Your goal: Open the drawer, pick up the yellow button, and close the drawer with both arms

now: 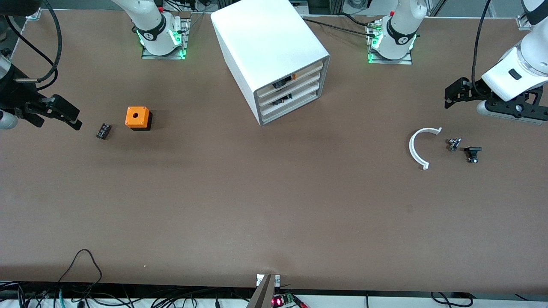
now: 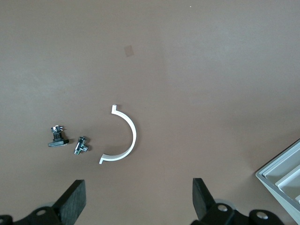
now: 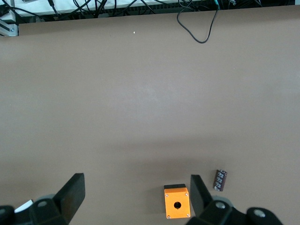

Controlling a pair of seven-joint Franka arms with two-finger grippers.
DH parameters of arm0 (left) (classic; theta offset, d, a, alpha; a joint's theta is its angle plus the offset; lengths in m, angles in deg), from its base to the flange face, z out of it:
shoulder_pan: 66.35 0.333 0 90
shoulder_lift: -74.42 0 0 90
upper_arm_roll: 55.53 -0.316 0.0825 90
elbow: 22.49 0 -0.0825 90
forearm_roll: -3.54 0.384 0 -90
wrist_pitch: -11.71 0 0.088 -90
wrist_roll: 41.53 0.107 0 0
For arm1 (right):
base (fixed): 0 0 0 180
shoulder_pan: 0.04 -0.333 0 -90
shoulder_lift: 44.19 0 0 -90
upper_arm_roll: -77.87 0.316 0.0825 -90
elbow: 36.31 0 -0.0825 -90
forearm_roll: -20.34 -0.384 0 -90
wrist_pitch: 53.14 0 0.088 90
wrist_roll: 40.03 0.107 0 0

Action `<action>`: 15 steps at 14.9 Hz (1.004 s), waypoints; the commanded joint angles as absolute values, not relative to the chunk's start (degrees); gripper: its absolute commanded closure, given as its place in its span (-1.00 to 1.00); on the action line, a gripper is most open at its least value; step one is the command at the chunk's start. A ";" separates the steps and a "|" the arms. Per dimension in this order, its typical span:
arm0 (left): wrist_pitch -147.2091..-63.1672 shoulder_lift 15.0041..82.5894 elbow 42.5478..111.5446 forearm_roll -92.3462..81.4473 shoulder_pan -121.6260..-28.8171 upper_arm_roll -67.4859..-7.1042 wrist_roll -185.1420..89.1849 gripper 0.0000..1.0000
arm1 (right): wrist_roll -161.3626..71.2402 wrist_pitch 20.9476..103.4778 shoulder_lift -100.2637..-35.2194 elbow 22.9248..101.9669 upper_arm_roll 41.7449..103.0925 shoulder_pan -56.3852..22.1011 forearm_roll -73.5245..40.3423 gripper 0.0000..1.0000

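Note:
The white cabinet (image 1: 265,47) stands between the two arm bases, its three drawers pushed in. The uppermost drawer (image 1: 306,71) is shut, with a dark item showing in the slot at its front. The button is not in view. My left gripper (image 1: 449,96) hangs open and empty above the table at the left arm's end; the left wrist view shows its gripper (image 2: 139,201) open. My right gripper (image 1: 70,116) hangs open and empty at the right arm's end, beside the orange cube; the right wrist view shows its gripper (image 3: 136,197) open.
An orange cube with a hole (image 1: 138,117) (image 3: 177,201) and a small black cylinder (image 1: 103,130) (image 3: 220,180) lie near the right gripper. A white half ring (image 1: 419,147) (image 2: 126,136), a small metal part (image 1: 454,144) (image 2: 81,146) and a black part (image 1: 472,153) (image 2: 57,138) lie below the left gripper.

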State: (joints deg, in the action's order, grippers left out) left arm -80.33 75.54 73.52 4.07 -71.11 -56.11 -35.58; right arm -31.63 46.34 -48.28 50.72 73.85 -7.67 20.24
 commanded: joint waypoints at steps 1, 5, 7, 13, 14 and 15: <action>-78.73 75.82 72.70 3.72 -71.27 -56.06 -36.17 -1.00 | -32.12 45.56 -49.11 49.73 73.91 -7.34 19.11 -0.98; -76.80 75.74 71.82 3.63 -71.27 -55.80 -37.57 -1.00 | -31.33 44.68 -50.16 49.91 73.91 -7.43 17.71 -0.98; -75.40 75.65 71.82 2.85 -70.92 -55.88 -37.22 -1.00 | -31.24 44.76 -50.78 50.43 74.00 -7.51 17.53 -0.98; -66.53 75.21 71.03 -3.12 -71.36 -55.53 -36.61 -1.00 | -32.03 45.47 -54.38 51.31 74.09 -7.69 11.91 -0.98; -64.60 74.69 71.03 -4.96 -71.44 -55.53 -36.52 -1.00 | -32.03 45.82 -55.25 51.40 74.09 -7.69 11.91 -0.98; -62.58 73.99 71.03 -7.42 -71.62 -55.53 -36.43 -1.00 | -32.03 45.91 -55.96 51.32 74.09 -7.78 11.82 -0.98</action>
